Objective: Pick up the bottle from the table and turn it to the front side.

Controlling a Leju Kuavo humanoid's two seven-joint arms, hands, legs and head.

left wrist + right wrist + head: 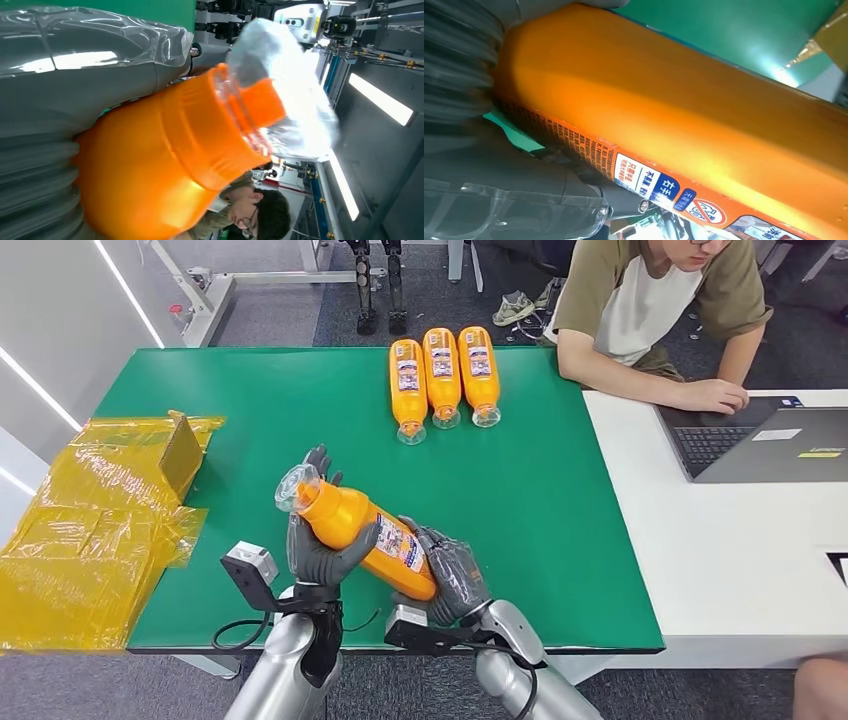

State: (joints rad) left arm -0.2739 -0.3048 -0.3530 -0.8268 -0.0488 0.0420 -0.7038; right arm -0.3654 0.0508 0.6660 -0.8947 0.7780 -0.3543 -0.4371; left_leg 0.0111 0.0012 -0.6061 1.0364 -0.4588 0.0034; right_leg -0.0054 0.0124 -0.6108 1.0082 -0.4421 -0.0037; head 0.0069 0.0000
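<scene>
Head view: the bottle [362,536] is held above the surface's near edge, left hand [318,552] gripping its neck end, right hand [452,575] its base. Left wrist view: fingers wrap the shoulder; grip should stay firm. Right wrist view: label [659,182] sits sideways; rotation should bring it uppermost.

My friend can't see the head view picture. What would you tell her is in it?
Both robot hands, left hand and right hand, hold an orange bottle tilted above a green table. Three more orange bottles lie side by side at the far edge, yellow plastic wrapping sits on the left, and a person uses a laptop.
</scene>
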